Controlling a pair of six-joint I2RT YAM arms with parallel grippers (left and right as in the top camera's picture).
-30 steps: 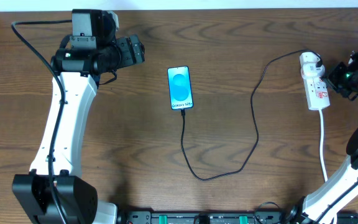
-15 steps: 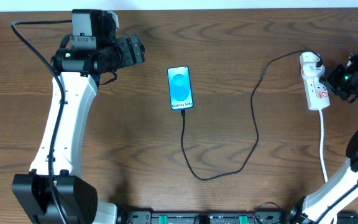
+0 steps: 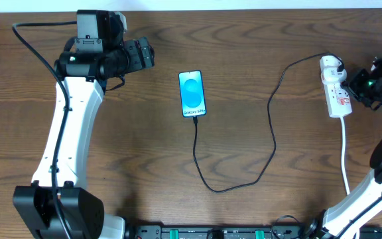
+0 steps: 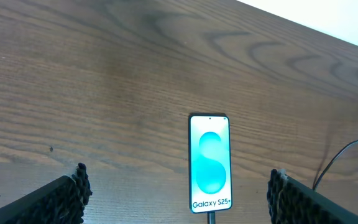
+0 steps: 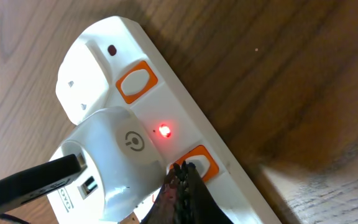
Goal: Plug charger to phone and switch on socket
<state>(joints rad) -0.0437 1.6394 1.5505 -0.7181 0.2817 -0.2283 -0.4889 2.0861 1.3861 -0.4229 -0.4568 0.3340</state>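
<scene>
At the very tip of the right wrist view, the right gripper has its jaws pressed together into a single dark point, and that point rests on the edge of an orange rocker switch on the socket. Just above it a red lamp glows, so the strip looks live already, though I cannot tell whether the rocker is fully thrown. The white adapter sits seated in the outlet beside the switch, with the black charger lead running out to the left.

To do this step well, the press should go straight down onto the middle of the rocker and not its rim, where the tip could skid off onto the adapter or nudge the light strip across the table. A short, firm push is enough, followed by a clean lift. The second orange switch further up needs no touch.

Farther out, the cable loops across the wood and rises to the bottom edge of the phone, which lies flat mid-table, well apart from the socket, its screen lit blue. The plug appears to be in.

Beyond that, the left gripper hovers near the far left of the phone with its fingers spread wide, holding nothing and clear of the cable.
</scene>
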